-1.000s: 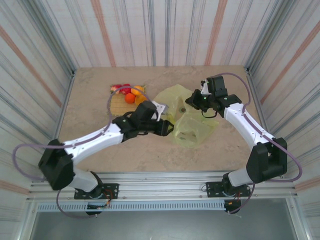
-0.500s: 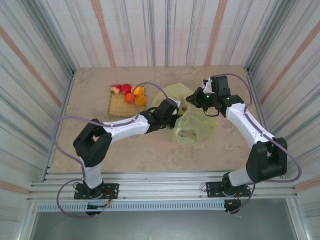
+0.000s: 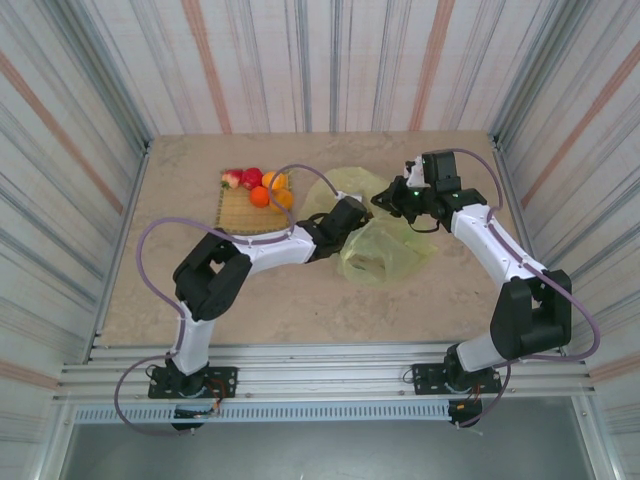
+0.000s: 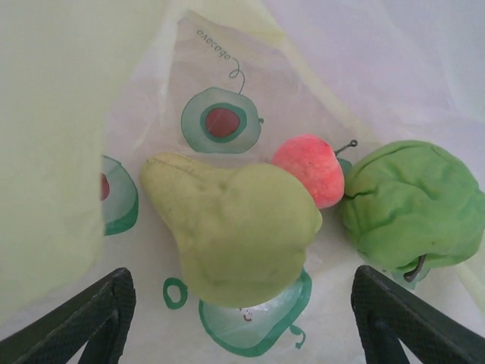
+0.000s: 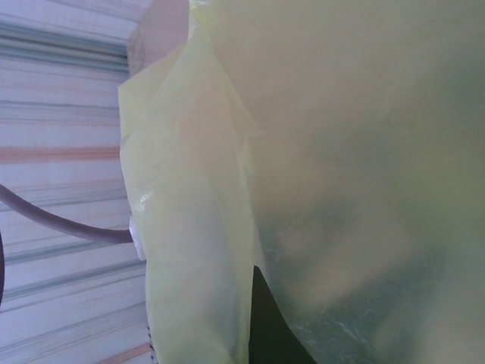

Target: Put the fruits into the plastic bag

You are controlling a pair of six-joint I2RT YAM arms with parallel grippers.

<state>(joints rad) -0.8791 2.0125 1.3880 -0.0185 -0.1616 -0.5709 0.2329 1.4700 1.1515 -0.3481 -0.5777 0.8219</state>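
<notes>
My left gripper (image 4: 242,330) is inside the plastic bag (image 3: 385,248) and stands open, its black fingers (image 4: 102,315) wide apart. Just ahead of them a green pear-shaped fruit (image 4: 235,227) lies free on the bag's printed film. Beside it are a small red fruit (image 4: 309,168) and a lumpy green fruit (image 4: 413,205). My right gripper (image 3: 384,198) is shut on the bag's upper edge and holds the mouth up. In the right wrist view, pale plastic (image 5: 341,152) drapes over its dark finger (image 5: 269,330). More red and orange fruits (image 3: 262,187) sit at the far side of the mat.
The square woven mat (image 3: 240,212) lies left of the bag at the back of the table (image 3: 234,325). Striped walls (image 3: 80,150) close in the table on three sides. My left arm's elbow (image 3: 210,275) is folded over the table's middle left.
My left arm has reached deeper into the bag's mouth and its elbow has folded in. Its jaws have spread wider. My right gripper has stayed at the bag's edge.
</notes>
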